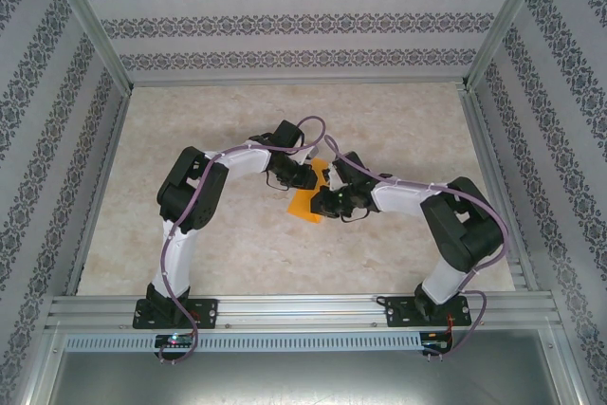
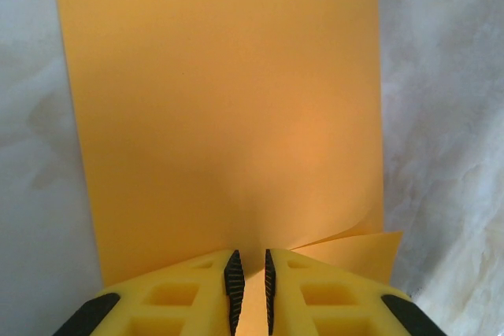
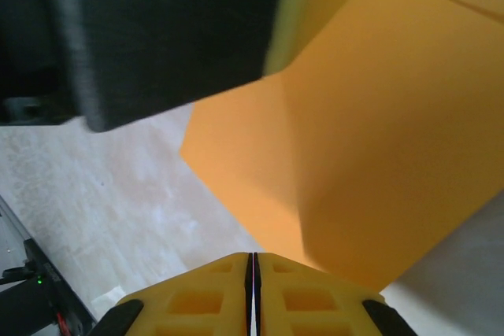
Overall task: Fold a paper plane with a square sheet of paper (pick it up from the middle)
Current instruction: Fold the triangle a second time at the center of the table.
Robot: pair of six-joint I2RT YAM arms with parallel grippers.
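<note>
The square sheet of paper [image 1: 305, 204] is orange-yellow and sits mid-table between both arms, partly lifted and bent. In the left wrist view the paper [image 2: 228, 116] stretches away from my left gripper [image 2: 250, 256], whose jaws are over it with a narrow gap. A second layer curls out at the lower right. From above, the left gripper [image 1: 311, 177] meets the sheet's left edge. My right gripper [image 1: 329, 202] is at its right edge. In the right wrist view the right gripper [image 3: 253, 257] is shut, pads together, with the creased paper [image 3: 354, 139] just beyond its tips. No paper shows between its pads.
The marbled tabletop [image 1: 237, 253] is ringed by patterned walls. An aluminium rail [image 1: 303, 308] runs along the near edge with both arm bases. The left arm's black body [image 3: 157, 37] looms close above the right gripper.
</note>
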